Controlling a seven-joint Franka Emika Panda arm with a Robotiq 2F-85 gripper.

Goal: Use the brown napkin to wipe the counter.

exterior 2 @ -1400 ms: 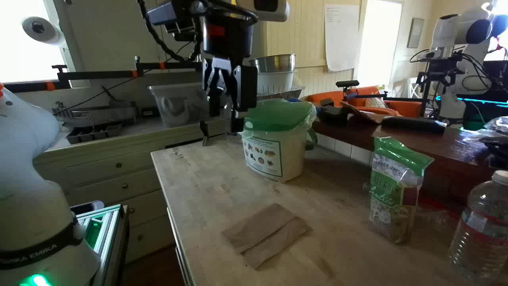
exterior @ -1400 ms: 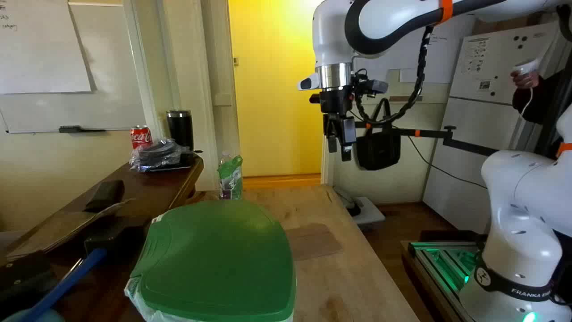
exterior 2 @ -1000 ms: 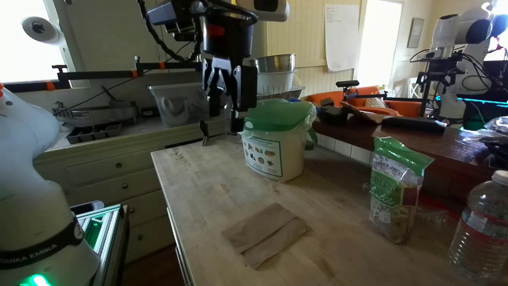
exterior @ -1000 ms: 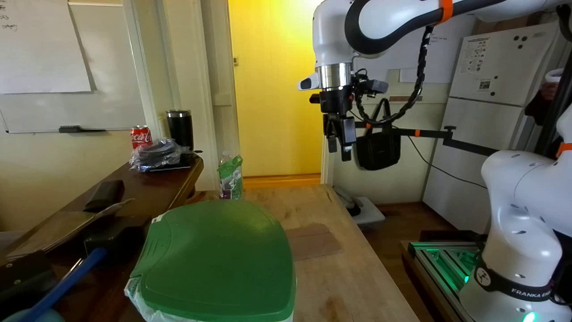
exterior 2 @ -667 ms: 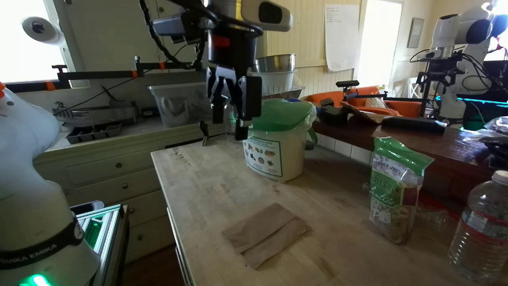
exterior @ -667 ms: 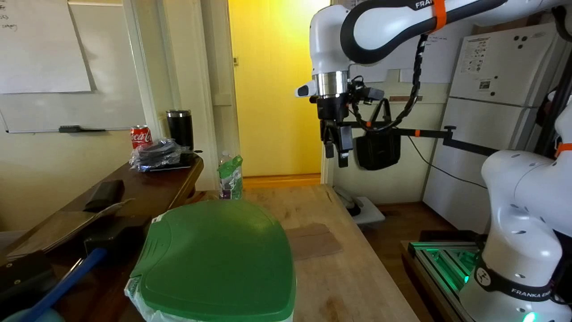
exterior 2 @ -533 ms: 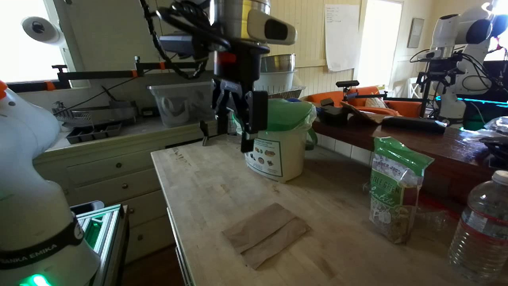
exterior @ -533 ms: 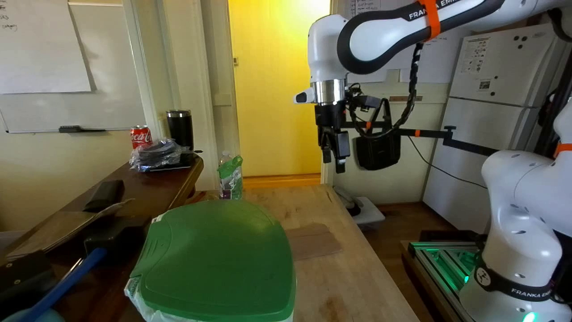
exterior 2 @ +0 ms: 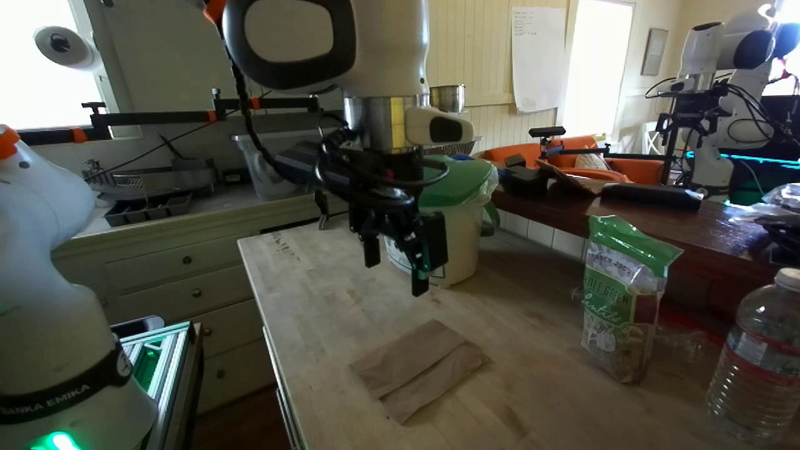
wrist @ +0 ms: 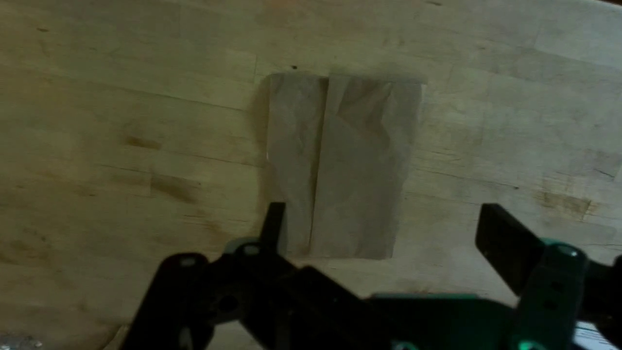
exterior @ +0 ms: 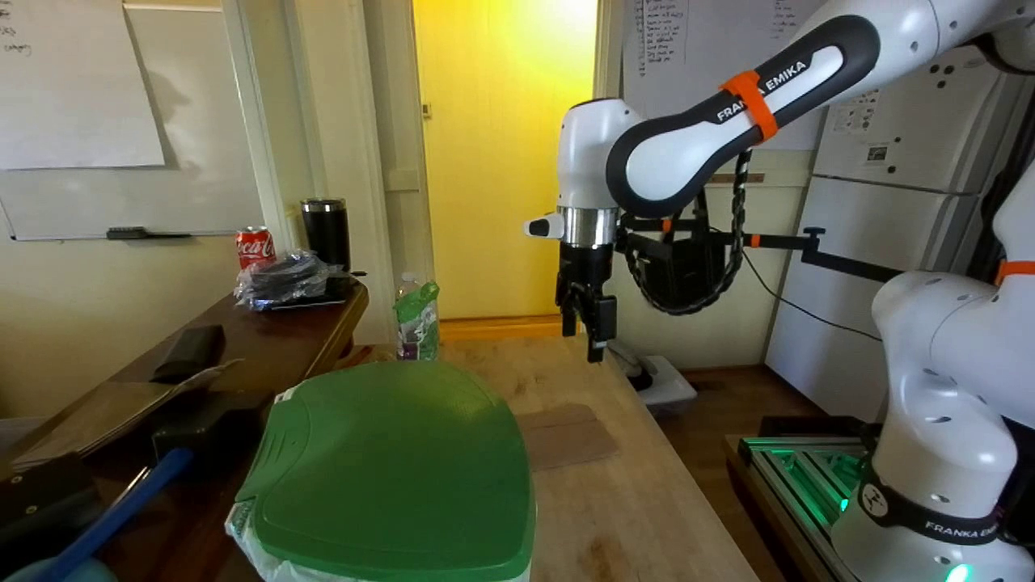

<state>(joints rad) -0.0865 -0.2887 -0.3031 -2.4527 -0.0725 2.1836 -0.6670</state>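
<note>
The brown napkin (exterior 2: 420,370) lies flat and folded on the light wood-grain counter (exterior 2: 312,312). It also shows in an exterior view (exterior: 566,436) and whole in the wrist view (wrist: 364,170), apart from a corner by the left finger. My gripper (exterior 2: 395,274) points down and is open and empty. It hangs above the counter, apart from the napkin, on the bin side of it. In the wrist view the gripper (wrist: 383,208) has its fingers wide apart, the left one overlapping the napkin's near left edge in the picture.
A white bin with a green lid (exterior: 396,469) stands on the counter close behind the gripper. A green lentil bag (exterior 2: 625,300) and a clear water bottle (exterior 2: 759,356) stand on the napkin's other side. A dark cluttered desk (exterior: 267,347) runs alongside.
My arm stays still at first, then lowers the gripper toward the counter, shifting slightly toward the napkin. The napkin has not moved. A person holding a white cup by the fridge has left view.
</note>
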